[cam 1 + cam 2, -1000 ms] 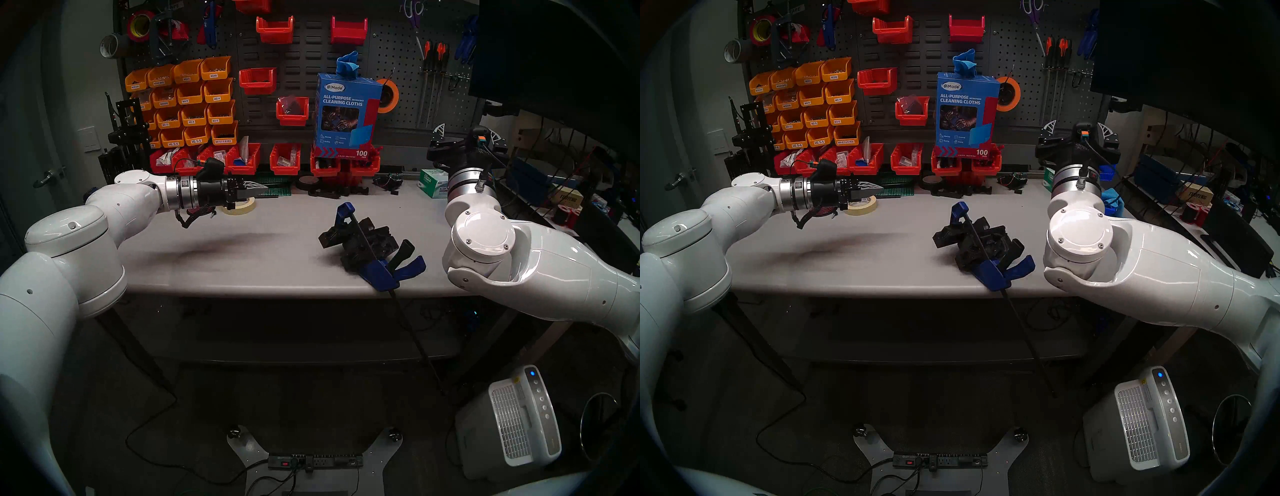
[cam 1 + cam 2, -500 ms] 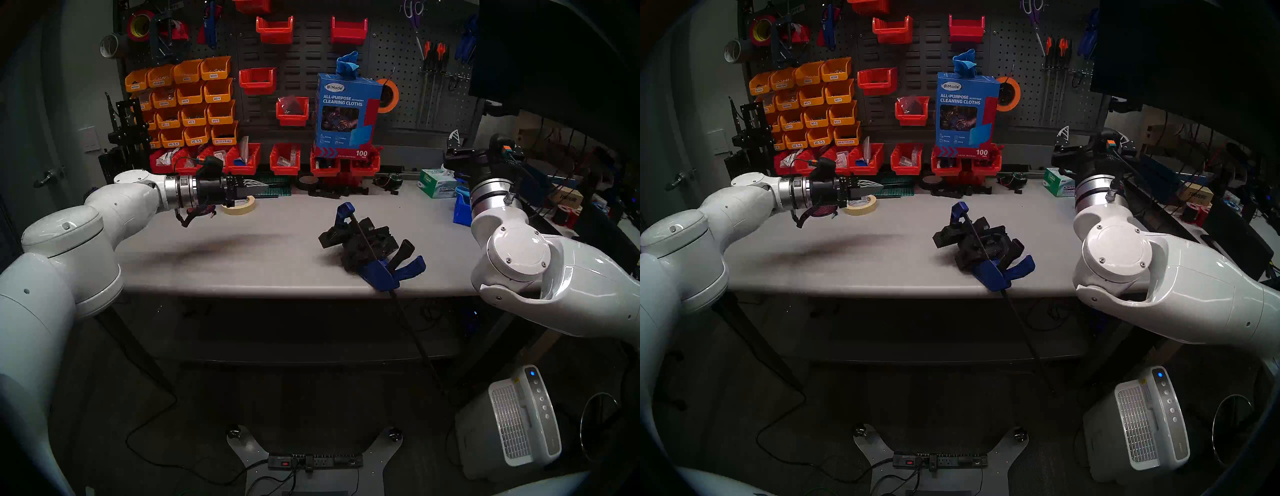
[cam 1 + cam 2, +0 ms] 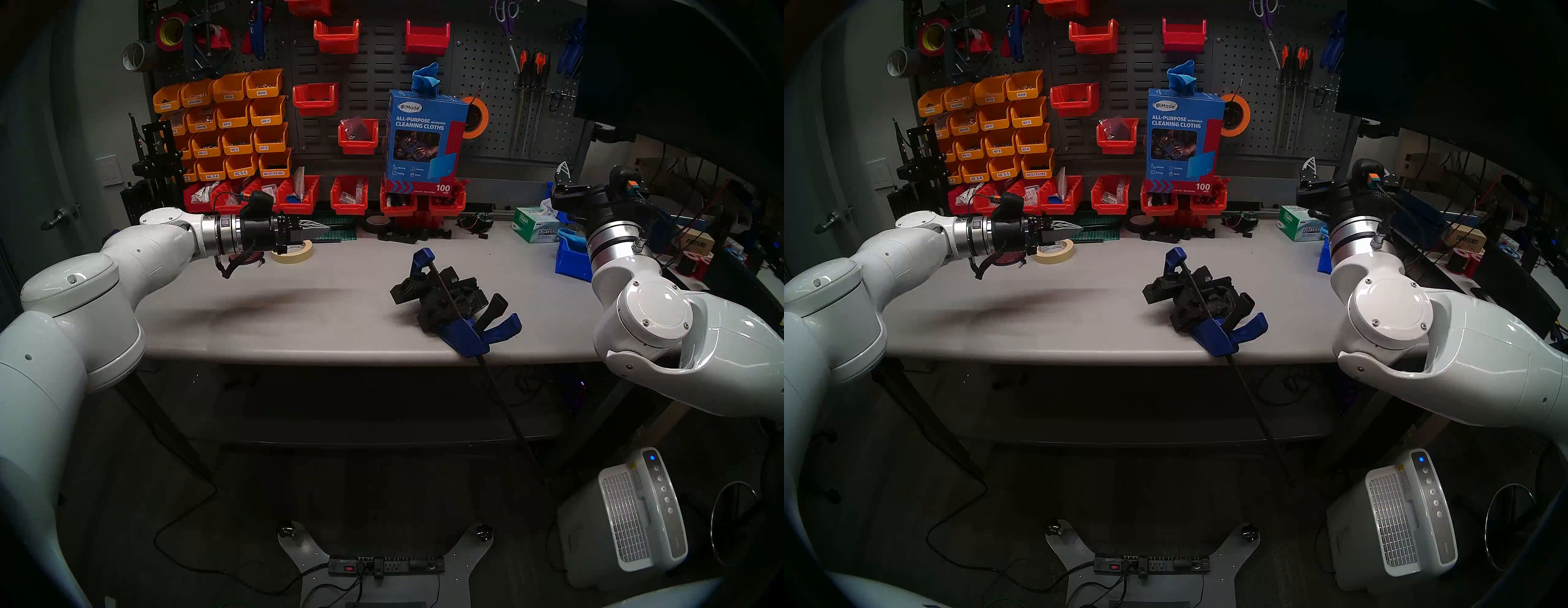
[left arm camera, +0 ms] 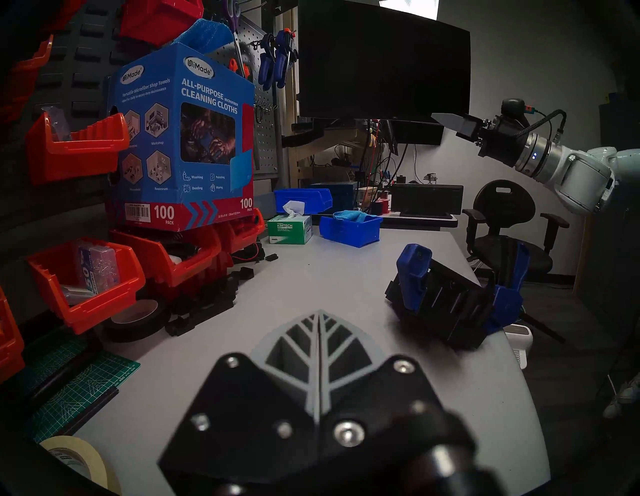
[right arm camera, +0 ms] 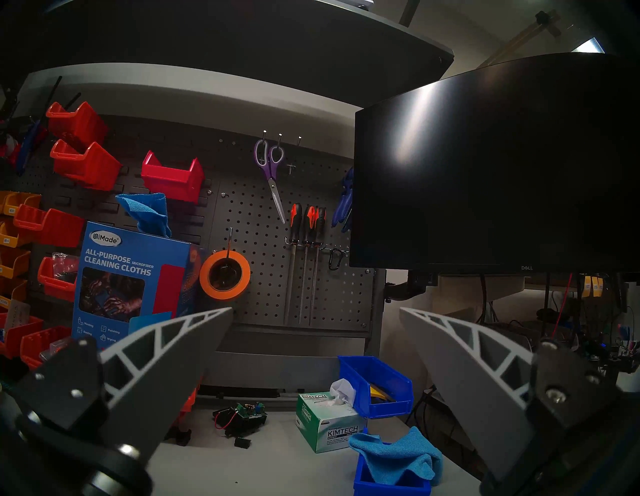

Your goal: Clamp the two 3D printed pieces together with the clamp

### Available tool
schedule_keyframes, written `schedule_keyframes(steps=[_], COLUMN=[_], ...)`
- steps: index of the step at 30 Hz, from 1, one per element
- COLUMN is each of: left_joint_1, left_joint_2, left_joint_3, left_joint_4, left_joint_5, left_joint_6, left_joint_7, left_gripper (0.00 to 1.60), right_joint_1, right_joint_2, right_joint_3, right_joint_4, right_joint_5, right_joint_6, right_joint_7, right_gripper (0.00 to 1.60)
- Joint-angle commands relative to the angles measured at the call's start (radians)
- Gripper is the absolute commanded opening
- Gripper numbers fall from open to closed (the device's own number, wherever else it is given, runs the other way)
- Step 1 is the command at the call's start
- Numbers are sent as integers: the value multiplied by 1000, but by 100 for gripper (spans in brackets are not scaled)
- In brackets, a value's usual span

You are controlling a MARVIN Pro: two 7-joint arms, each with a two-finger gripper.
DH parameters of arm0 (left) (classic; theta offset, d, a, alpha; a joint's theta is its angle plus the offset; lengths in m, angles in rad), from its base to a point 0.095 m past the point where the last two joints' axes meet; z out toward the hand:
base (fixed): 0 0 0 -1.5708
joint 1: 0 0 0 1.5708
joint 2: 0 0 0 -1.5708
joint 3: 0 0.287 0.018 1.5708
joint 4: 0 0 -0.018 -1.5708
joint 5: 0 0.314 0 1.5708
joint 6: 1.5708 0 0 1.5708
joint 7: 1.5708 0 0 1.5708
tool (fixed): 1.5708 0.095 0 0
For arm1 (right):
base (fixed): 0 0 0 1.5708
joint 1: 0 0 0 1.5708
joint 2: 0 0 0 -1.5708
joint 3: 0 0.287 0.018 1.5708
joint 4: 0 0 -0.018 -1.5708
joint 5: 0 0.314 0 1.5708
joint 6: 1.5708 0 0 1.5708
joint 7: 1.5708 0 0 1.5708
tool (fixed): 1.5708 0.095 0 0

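Near the front edge of the surface [image 3: 297, 335], right of its middle, the two 3D printed pieces [image 3: 441, 297] are seen pressed side by side between the small blue end jaw [image 3: 422, 260] and the blue pistol-shaped handle [image 3: 471, 335] of the clamp [image 3: 447, 297]. The thin black bar [image 3: 509, 420] is run across the top of the blocks and is left jutting far past the front edge, down toward the floor, since the pieces are much shorter than the bar. From the left wrist view the blocks [image 4: 446, 304] are seen seated squarely between the two blue jaws, so the squeeze is judged to be done, though how tight it is cannot be told.

Neither arm is in contact with the assembly. The left pincer [image 3: 316, 229] is held level over the back left part of the surface, above a roll of masking tape [image 3: 297, 253], with its fingers [image 4: 318, 343] pressed flat together and nothing between them. The right pincer [image 5: 315, 343] is raised off the right edge and pointed up at the pegboard [image 5: 304, 242]; its fingers are spread wide and empty. Both are judged to be parked clear of the work so that the clamped pieces rest undisturbed.
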Motion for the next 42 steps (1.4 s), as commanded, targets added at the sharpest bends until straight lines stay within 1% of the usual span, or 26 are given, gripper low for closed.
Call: schedule_keyframes(steps=[1,10,20,27,34,42], left_joint_1=[-20,-18,-15,-14,-12,-10], left_joint_2=[30,82,156,198,225,241], left_joint_3=[-6,-2,3,5,3,0], left_joint_4=[-48,-146,-289,-368,-421,-451], left_joint_5=[-3,4,16,25,35,42], left_joint_6=[-3,2,10,16,22,25], left_joint_7=[28,83,173,227,265,288], left_gripper=[0,0,0,0,0,0], right_joint_1=[11,11,12,12,12,12], right_joint_2=[18,19,19,19,19,19], right_joint_3=[11,11,10,10,10,10], right_joint_4=[-2,-2,-2,-2,-2,-2], right_joint_5=[-5,-5,-5,-5,-5,-5], right_joint_6=[0,-1,-2,-1,-1,-1], right_joint_7=[0,2,2,1,1,0], right_gripper=[160,160,160,160,160,160])
